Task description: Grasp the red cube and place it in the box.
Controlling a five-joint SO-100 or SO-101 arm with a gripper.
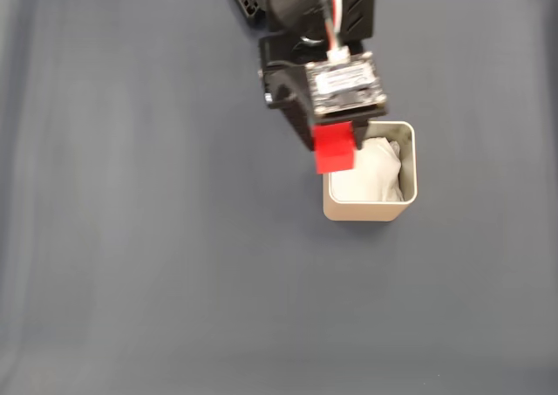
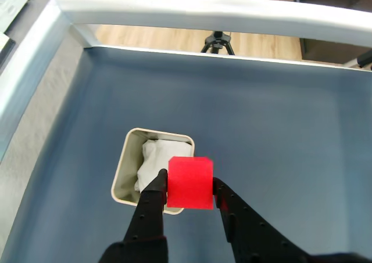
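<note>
One red cube (image 2: 190, 183), clamped between the two black fingers (image 2: 152, 200) of the gripper (image 2: 189, 188), one finger pressed on each side face. It's held off the table, over the edge of the box (image 2: 121, 176).

Fixed view: the cube (image 1: 334, 149) sits at the box's left wall, overlapping the rim near the upper-left corner. Roughly half of it is over the opening, half outside. The gripper (image 1: 336, 138) and arm come in from the top edge and cover the box's (image 1: 410, 173) upper-left corner.

Orientation: cube has no long axis, all sides look equal. In the wrist view its front face is square to the camera, top edge level, faces roughly parallel to the box walls. Not visibly tilted.

Box: upright, opening facing up, beige walls, rounded corners. White padding (image 2: 152, 161) is bunched inside. In the wrist view the cube hides the box's near right corner. I can't tell from either view how high the cube sits above the rim.

Room: the dark blue-grey table surface (image 1: 131, 238) is open on all sides of the box in the fixed view. Wrist view shows a raised pale border (image 2: 203, 10) along the far and left edges of the mat, well apart from the box. A tripod (image 2: 218, 42) stands on the wooden floor beyond the far border.
</note>
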